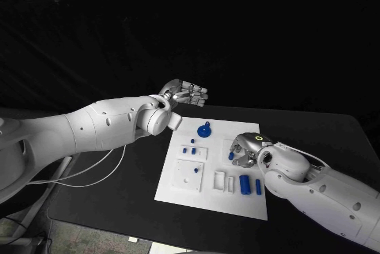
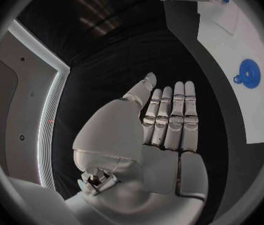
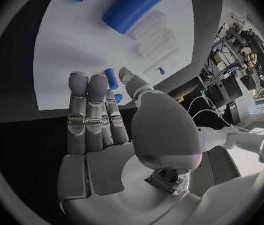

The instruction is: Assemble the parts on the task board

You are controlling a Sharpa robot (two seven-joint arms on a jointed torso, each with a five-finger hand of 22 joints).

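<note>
The white task board (image 1: pixel 207 200) lies in the middle of the black table. My right hand (image 1: pixel 247 150) hovers over the board's right half with nothing in it, close to a small blue peg (image 1: pixel 231 154); the peg (image 3: pixel 111 78) also shows in the right wrist view. My left hand (image 1: pixel 186 93) is raised beyond the board's far left corner, and its fingers (image 2: pixel 172 117) lie straight with nothing in them. A round blue part (image 1: pixel 204 131) with a small lug lies near the board's far edge. Two small blue pegs (image 1: pixel 188 151) stand left of my right hand.
Two blue cylinders (image 1: pixel 245 182) (image 1: pixel 258 187) lie on the board close under my right forearm, beside white slotted blocks (image 1: pixel 224 181). One more small peg (image 1: pixel 195 170) sits on a white square plate. A white cable (image 1: pixel 95 174) trails over the table's left edge.
</note>
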